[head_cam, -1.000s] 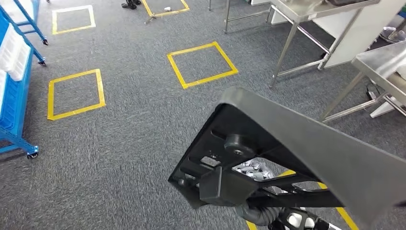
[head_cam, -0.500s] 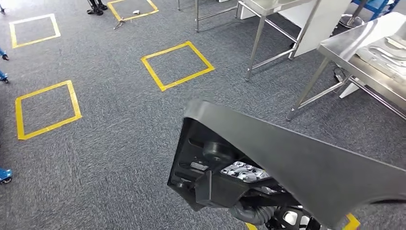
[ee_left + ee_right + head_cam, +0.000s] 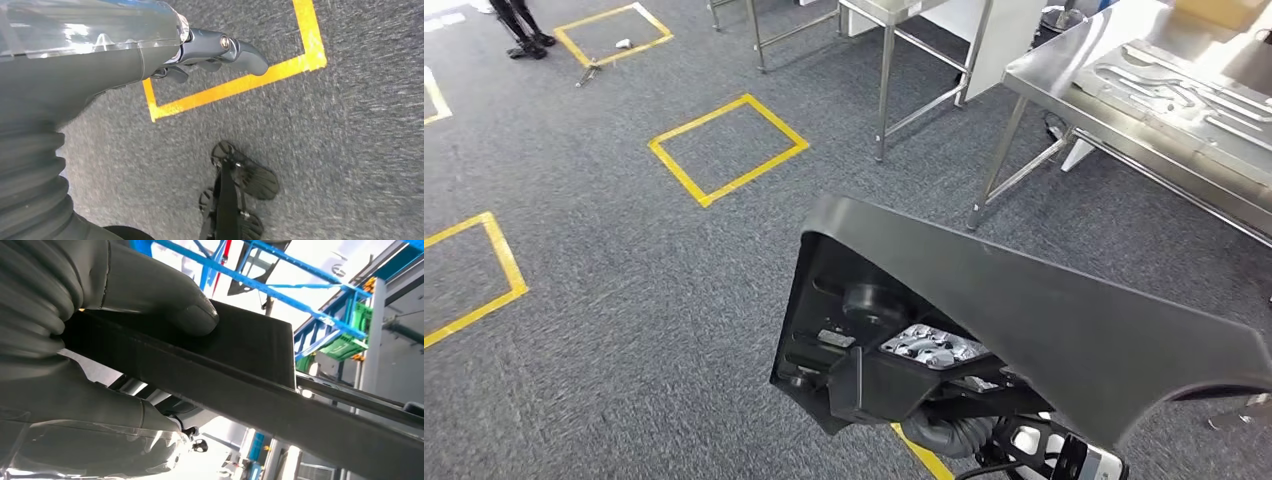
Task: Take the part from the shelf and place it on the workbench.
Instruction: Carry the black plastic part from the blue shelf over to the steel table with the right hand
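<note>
part (image 3: pixel 1044 320) near, workbench (image 3: pixel 1064 95) beyond it, rightward

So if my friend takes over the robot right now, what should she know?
Right hand: grips the big black plastic part, thumb pressed on its edge.
Left hand: holds nothing, fingers loosely curled, above the grey carpet and yellow floor tape.
Shiny steel workbench: ahead on the right, with a moulded tray on top.
Done: part is off the shelf.
Left: reach the workbench and set the part down.
</note>
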`<move>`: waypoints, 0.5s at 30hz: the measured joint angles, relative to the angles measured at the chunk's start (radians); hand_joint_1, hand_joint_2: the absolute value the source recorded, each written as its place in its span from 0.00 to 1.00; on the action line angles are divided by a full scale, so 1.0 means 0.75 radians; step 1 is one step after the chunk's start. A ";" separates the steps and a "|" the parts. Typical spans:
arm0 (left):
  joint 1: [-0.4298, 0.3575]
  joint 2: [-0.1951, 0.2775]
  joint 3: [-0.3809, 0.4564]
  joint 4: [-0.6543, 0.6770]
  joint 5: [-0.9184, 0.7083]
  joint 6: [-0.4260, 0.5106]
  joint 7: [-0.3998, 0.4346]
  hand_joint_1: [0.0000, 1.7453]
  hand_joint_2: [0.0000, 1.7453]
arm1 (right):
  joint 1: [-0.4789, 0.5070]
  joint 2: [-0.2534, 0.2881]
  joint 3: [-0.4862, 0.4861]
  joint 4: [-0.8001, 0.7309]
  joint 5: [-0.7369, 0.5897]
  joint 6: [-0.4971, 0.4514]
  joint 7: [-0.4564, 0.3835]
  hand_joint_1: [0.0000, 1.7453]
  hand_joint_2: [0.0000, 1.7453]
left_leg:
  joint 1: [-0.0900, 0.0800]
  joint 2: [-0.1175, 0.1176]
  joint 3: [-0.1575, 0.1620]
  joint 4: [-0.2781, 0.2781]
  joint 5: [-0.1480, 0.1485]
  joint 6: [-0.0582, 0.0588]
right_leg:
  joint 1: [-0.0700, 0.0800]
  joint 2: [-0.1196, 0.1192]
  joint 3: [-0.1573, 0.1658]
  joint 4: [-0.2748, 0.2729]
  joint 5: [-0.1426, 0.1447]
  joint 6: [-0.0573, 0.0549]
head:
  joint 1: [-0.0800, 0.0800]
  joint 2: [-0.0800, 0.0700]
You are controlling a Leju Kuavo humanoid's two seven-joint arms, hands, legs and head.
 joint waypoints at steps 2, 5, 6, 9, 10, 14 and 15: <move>-0.003 -0.003 0.000 0.000 0.001 0.008 0.003 0.00 1.00 | -0.005 0.000 0.001 0.009 -0.016 0.002 0.002 0.95 1.00 | -0.003 0.022 0.000 -0.005 0.005 0.014 | -0.002 0.024 -0.009 -0.001 0.005 0.019 | 0.000 0.000; -0.008 -0.010 0.001 0.001 0.010 0.018 0.009 0.00 1.00 | -0.007 0.000 0.001 0.026 -0.026 0.007 0.002 0.95 1.00 | 0.000 0.065 0.005 -0.018 0.014 0.043 | 0.000 -0.051 -0.057 0.097 -0.055 0.037 | 0.000 0.000; -0.006 -0.012 0.002 0.001 0.013 0.020 0.010 0.00 1.00 | -0.007 0.000 0.001 0.035 -0.027 0.011 0.002 0.95 1.00 | -0.003 0.081 0.005 -0.020 0.014 0.049 | -0.001 -0.094 -0.099 0.182 -0.098 0.041 | 0.000 0.000; 0.000 -0.017 0.004 0.001 0.015 0.018 0.008 0.00 1.00 | -0.004 -0.001 0.000 0.065 -0.029 0.024 0.002 0.95 1.00 | -0.011 0.131 0.004 -0.019 0.010 0.053 | -0.008 -0.136 -0.204 0.384 -0.163 0.051 | 0.000 0.000; 0.000 -0.019 0.004 0.001 0.013 0.014 0.006 0.00 1.00 | -0.002 -0.001 -0.002 0.075 -0.030 0.028 0.002 0.95 1.00 | -0.012 0.146 0.006 -0.019 0.007 0.052 | -0.009 -0.141 -0.192 0.360 -0.137 0.050 | 0.000 0.000; -0.002 -0.026 0.004 0.001 0.004 0.003 0.001 0.00 1.00 | 0.010 -0.003 -0.012 0.096 -0.024 0.048 0.002 0.95 1.00 | -0.019 0.195 0.023 -0.019 -0.007 0.033 | 0.003 -0.226 -0.016 0.027 -0.006 0.028 | 0.000 0.000; -0.002 -0.027 0.004 0.001 0.002 0.002 0.000 0.00 1.00 | 0.014 -0.004 -0.014 0.100 -0.022 0.050 0.002 0.95 1.00 | -0.021 0.206 0.027 -0.020 -0.010 0.025 | 0.009 -0.235 -0.005 0.001 -0.005 0.020 | 0.000 0.000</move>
